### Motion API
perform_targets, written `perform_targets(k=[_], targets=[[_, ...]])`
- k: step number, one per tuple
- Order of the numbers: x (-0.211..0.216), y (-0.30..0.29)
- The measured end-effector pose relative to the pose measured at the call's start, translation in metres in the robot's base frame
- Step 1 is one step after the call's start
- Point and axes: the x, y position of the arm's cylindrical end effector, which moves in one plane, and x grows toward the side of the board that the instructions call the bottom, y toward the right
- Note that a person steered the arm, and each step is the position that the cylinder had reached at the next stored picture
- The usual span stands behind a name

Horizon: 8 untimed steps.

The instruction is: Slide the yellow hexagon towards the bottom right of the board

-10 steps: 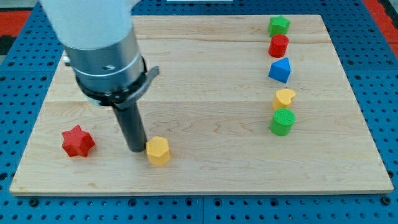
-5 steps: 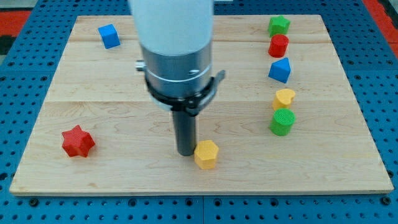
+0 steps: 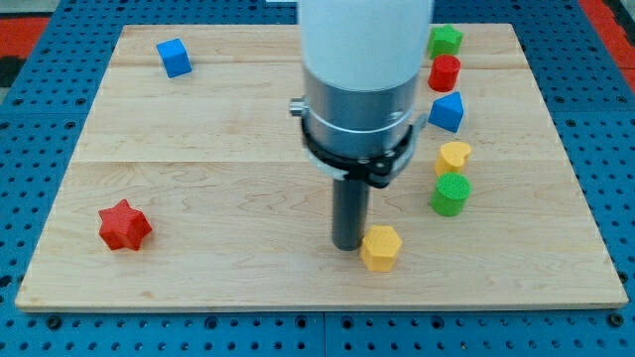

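My tip (image 3: 347, 245) touches the yellow hexagon (image 3: 381, 248) on its left side, near the surface's (image 3: 198, 198) bottom edge. Bare wood stretches rightward to the corner; the green cylinder (image 3: 450, 194) stands above. No writing shows.

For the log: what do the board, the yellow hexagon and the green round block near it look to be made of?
Board: pale wood, matte, with visible grain and plank seams. Yellow hexagon, just right of my tip: probably plastic, solid colour, dull sheen; possibly printed, too small to confirm. Green cylinder: likely plastic too, with fine hatching on its top that suggest 3D printing.
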Motion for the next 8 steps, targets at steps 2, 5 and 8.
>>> perform_targets(k=[2, 5, 8], targets=[[0.03, 0.009], [0.022, 0.04], [-0.001, 0.075]])
